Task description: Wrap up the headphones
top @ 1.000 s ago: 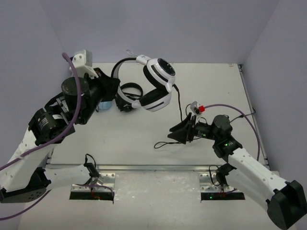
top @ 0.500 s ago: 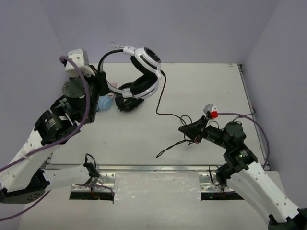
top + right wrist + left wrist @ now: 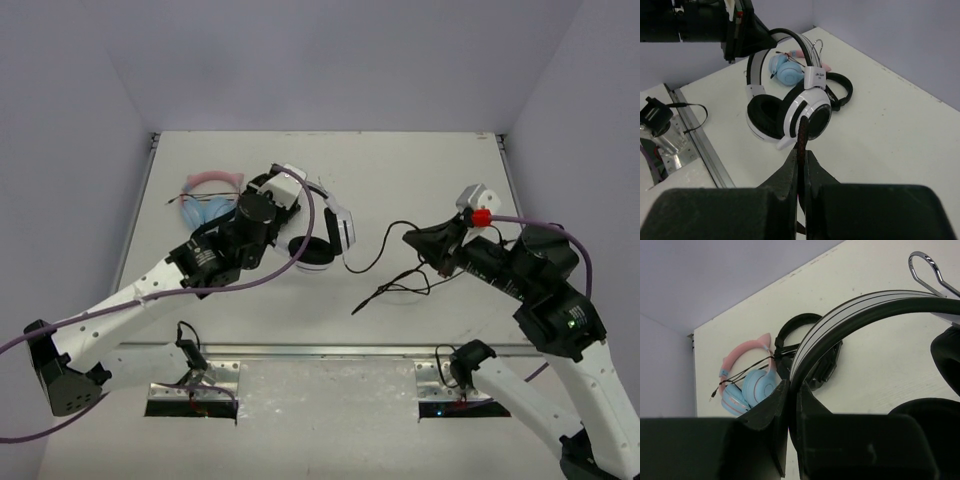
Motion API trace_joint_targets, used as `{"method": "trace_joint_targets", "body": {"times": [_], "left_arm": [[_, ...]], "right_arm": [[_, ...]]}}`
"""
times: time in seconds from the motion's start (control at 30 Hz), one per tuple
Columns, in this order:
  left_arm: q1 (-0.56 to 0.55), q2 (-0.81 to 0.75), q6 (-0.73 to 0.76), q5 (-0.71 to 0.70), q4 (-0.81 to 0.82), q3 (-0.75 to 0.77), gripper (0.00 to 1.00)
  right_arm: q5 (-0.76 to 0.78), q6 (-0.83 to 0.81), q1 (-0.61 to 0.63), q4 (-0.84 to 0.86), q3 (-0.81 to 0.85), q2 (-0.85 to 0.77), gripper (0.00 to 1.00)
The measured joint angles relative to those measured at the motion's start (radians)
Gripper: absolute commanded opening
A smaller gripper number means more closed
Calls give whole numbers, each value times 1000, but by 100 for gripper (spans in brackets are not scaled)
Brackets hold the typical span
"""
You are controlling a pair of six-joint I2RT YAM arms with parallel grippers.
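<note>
**Item 1, left gripper [image 3: 791, 389].** We record both fingers clenched on the headband [image 3: 865, 310] of the headphones [image 3: 328, 232]. The band passes straight between the jaws and arches away to this gripper's right. The ear cups [image 3: 812, 107] hang below this gripper, low over the table [image 3: 430, 165]. We cannot tell whether they touch it.

**Item 2, right gripper [image 3: 801, 159].** We record it clamped on the thin black cable [image 3: 801, 134], which rises out of the narrow slit between its fingers. The headphones sit directly ahead of this gripper and well apart from it. In the overhead view the cable leaves the cup nearer this gripper and curves across to the jaws. A loose length hangs in the air below the gripper, toward the arm bases.

**Item 3, other stock.** We list a pink-and-blue pair [image 3: 747, 385] lying flat on the table beyond the left gripper, off to its left. A black pair [image 3: 827, 365] lies just beside it, between it and the held band.
</note>
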Motion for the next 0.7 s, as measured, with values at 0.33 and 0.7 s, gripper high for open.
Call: {"method": "trace_joint_targets", "body": {"times": [0.33, 0.7], "left_arm": [[-14, 98, 86, 111, 8, -1, 1], [-209, 154, 95, 509, -60, -53, 0]], "right_arm": [[-112, -196, 0, -183, 71, 77, 1], [-243, -278, 2, -196, 181, 186, 1]]}}
